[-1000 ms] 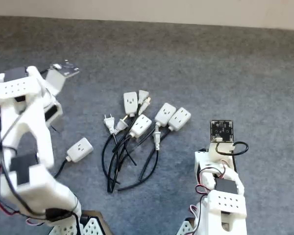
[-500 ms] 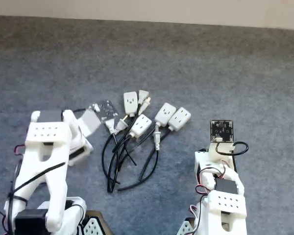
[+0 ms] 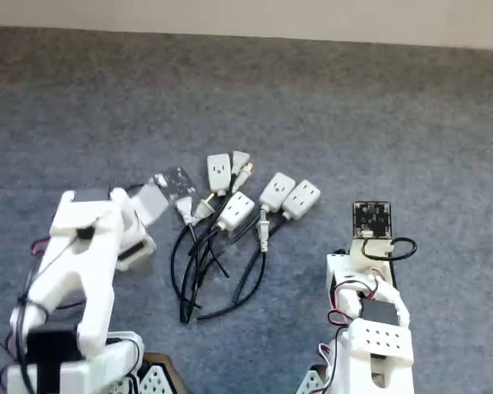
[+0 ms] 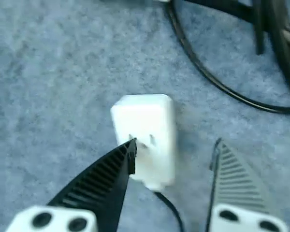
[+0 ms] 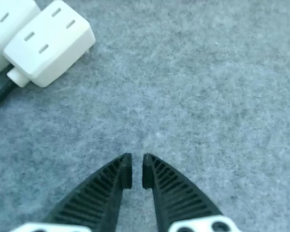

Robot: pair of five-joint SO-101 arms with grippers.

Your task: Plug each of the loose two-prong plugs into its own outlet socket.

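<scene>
The left end effector (image 4: 174, 145) is moving, part open and empty at the lone white socket (image 4: 146, 130) on the tabletop (image 4: 48, 72), with the socket's long axis apparently running along the fingers, while the right end effector (image 5: 137, 171), nearly closed and empty, sits well apart.

Grey carpeted surface (image 3: 329, 107), pale strip of wall (image 3: 312, 20) along far edge

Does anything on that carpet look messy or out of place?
Only the black cords: they cross in a tangle mid-floor. One socket lies alone, between the open fingers of the left gripper. Nothing looks broken.
</scene>
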